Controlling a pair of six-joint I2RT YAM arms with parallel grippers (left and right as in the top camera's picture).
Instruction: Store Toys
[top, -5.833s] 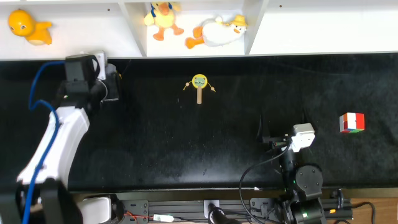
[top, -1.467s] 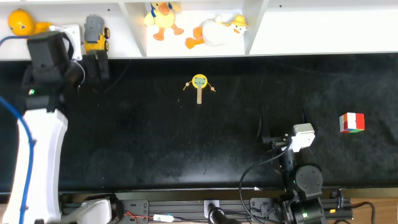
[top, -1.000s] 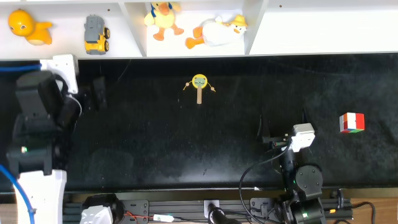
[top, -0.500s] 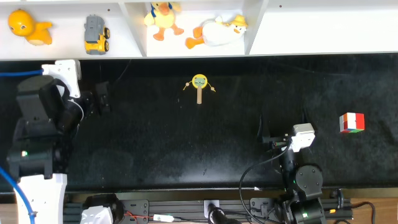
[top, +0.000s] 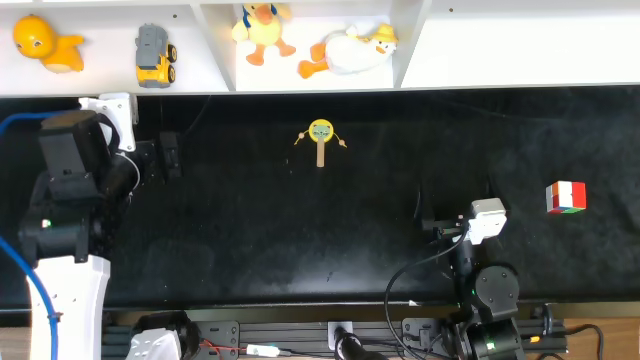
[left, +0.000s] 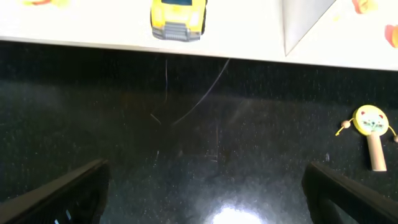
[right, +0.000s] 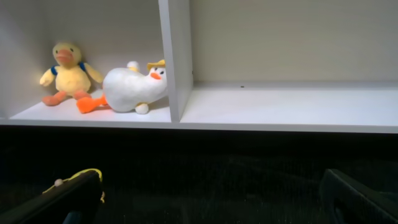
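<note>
Left gripper (top: 160, 158) is empty with jaws wide, over the black table (top: 300, 240) near the shelf (top: 500, 50) front, left side. Yellow truck (top: 154, 55) sits in the left shelf compartment, beside the orange duck (top: 45, 42). Right gripper (right: 208, 196) is also wide and empty, held well above the table by its base. Rattle drum (top: 320, 138) lies on the table, centre. Colour cube (top: 565, 197) is on the table, far right.

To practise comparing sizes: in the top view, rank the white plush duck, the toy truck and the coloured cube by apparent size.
Largest: white plush duck.
Next: toy truck.
Smallest: coloured cube, which looks about half the size of the truck.
</note>
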